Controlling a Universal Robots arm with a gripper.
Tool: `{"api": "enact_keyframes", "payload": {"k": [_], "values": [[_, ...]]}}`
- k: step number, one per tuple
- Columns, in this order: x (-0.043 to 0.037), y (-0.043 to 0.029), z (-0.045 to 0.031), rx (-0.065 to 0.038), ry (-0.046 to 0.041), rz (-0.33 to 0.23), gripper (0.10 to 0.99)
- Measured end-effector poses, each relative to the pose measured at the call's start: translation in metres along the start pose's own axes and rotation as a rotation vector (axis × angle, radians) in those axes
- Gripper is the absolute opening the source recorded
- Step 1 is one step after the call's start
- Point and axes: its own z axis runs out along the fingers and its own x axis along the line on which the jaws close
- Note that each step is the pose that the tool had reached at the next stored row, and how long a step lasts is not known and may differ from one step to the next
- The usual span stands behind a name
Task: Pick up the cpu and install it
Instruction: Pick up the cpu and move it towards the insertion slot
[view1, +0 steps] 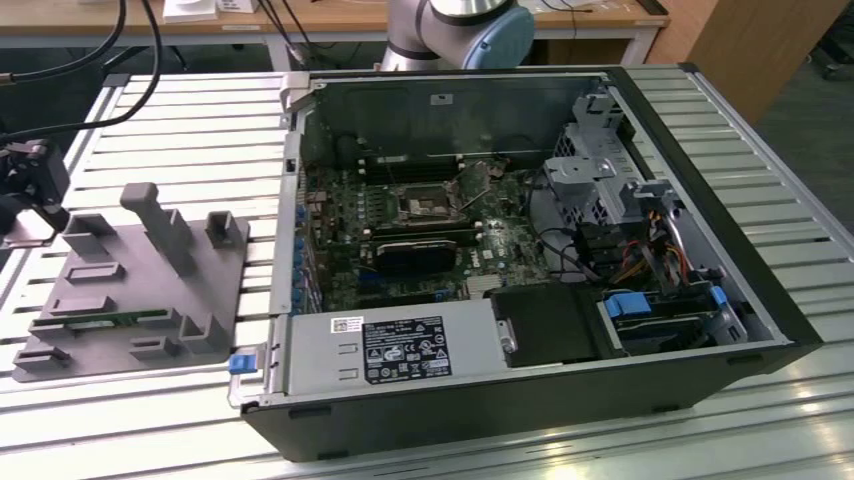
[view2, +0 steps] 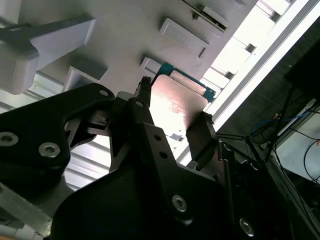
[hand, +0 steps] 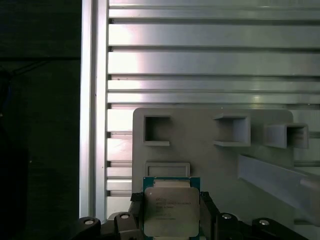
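Note:
The cpu (hand: 171, 209), a flat square chip with a silvery top and green edge, sits between my gripper's (hand: 171, 216) black fingers (hand: 136, 210), which are shut on its two opposite sides. It hangs just above the grey fixture plate (hand: 200, 130), near a shallow rectangular recess (hand: 167, 168). In the second wrist view the cpu (view2: 175, 107) glints between the same fingers (view2: 200, 135) over the fixture (view2: 125, 30). In the exterior view my gripper (view1: 27, 195) is at the far left edge, beside the fixture (view1: 120, 300). The motherboard socket (view1: 424, 207) lies inside the open computer case (view1: 534, 250).
The fixture carries several upright grey blocks (view1: 158, 222). The slatted aluminium table (view1: 174, 130) runs under everything, and its edge (hand: 94, 100) is close to the gripper. Case walls, a drive cage (view1: 587, 170) and cables (view1: 654, 250) surround the motherboard. The arm's base (view1: 454, 30) stands behind the case.

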Motion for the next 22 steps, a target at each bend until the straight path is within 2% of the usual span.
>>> {"api": "enact_keyframes", "payload": {"k": [22], "values": [[-0.0001,0.0025,-0.0170,0.000,0.0001,0.000,0.533]]}}
